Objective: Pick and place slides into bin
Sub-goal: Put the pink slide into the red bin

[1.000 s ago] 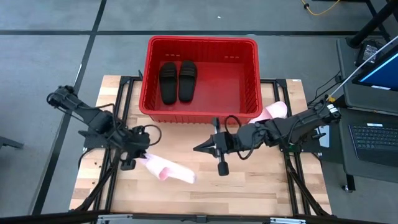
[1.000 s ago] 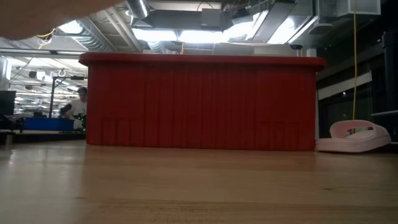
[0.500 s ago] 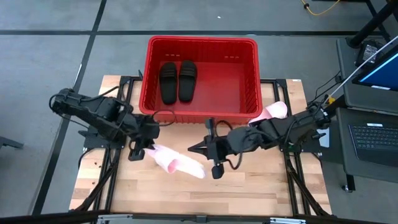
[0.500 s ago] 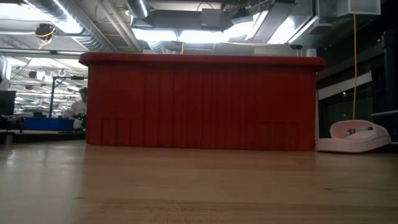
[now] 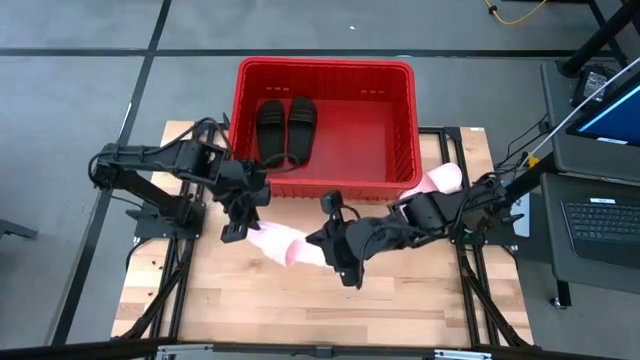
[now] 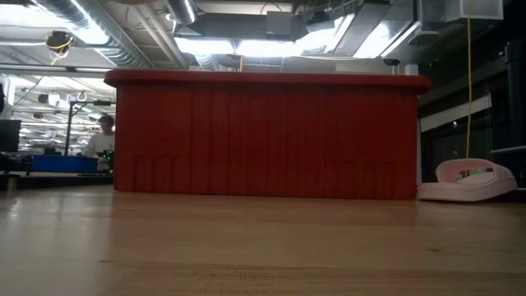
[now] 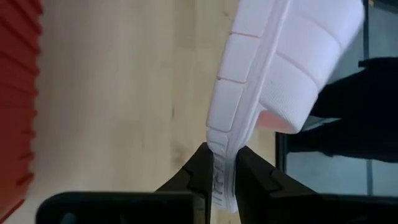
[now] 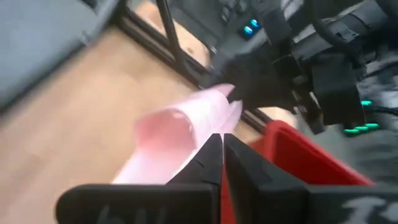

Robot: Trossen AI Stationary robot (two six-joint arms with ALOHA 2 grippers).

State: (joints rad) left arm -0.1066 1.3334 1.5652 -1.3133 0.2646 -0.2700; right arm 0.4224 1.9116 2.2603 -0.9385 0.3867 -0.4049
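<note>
One pink slide hangs above the table, its sole edge pinched between the left gripper's closed jaws. Just beyond its free end, the right gripper's jaws are shut, empty. Two black slides lie in the bin; another pink one lies beside it.

The left gripper carried the pink sandal from low on the table's left part up and toward the middle, ending just in front of the red bin's front wall, its fingers clamped on the sole's edge throughout. The left arm swung in with it, its elbow closing on the bin's left corner. The right gripper turned in place near the table's middle as the sandal's free end came up to it. In the low view, a blurred pale shape at the top left went away.
</note>
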